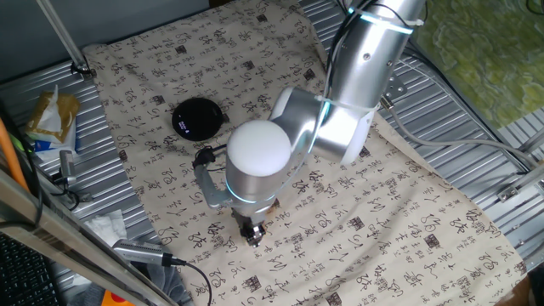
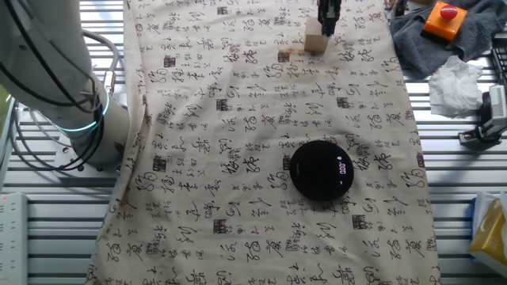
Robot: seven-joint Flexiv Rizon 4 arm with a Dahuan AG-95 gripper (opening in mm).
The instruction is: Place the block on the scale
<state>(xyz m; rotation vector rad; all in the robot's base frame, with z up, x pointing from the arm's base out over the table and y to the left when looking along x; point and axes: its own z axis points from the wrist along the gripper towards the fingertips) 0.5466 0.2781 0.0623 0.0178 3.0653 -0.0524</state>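
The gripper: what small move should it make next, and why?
Probably lower a little and close on the block. The gripper sits at the block's upper right edge, a firm grasp is not visible, and the scale lies well apart.

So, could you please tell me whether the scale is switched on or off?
On: the scale shows lit white digits on its black face in the other fixed view.

A pale tan wooden cube, the block (image 2: 316, 41), is seen standing upright on the printed cloth near the top edge of the other fixed view. The scale (image 2: 322, 169), a flat round black disc with a small lit display, is laid flat on the cloth well apart from it, at the block's six o'clock.
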